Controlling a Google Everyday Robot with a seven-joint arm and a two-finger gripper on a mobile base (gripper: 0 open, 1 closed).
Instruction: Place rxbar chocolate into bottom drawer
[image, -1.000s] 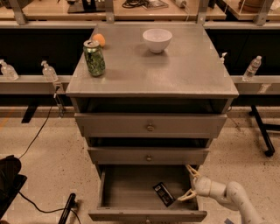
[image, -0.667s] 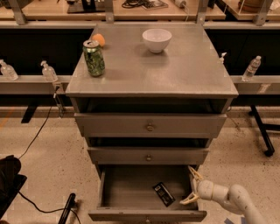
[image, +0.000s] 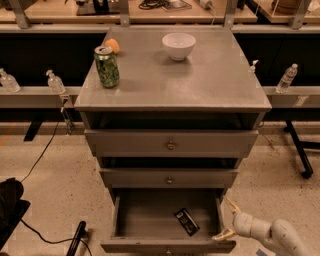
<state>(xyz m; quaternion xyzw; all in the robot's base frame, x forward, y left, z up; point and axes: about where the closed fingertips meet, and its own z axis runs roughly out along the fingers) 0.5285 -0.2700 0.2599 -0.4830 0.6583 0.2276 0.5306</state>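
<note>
Your bar (image: 186, 221) lies flat on the floor of the bottom drawer (image: 116, 216), toward the right front, so the placing looks done. Your claw (image: 227, 220) hangs by the drawer's right wall, spread wide and holding nothing, apart from the bar. The can (image: 107, 66) and bowl (image: 178, 46) on the table (image: 200, 85) play no part.

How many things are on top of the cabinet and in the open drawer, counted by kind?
Green can: 1
Orange fruit: 1
White bowl: 1
Rxbar chocolate, lying in the bottom drawer: 1
Total: 4
The end effector is by the drawer's right front corner, open and holding nothing.
</note>
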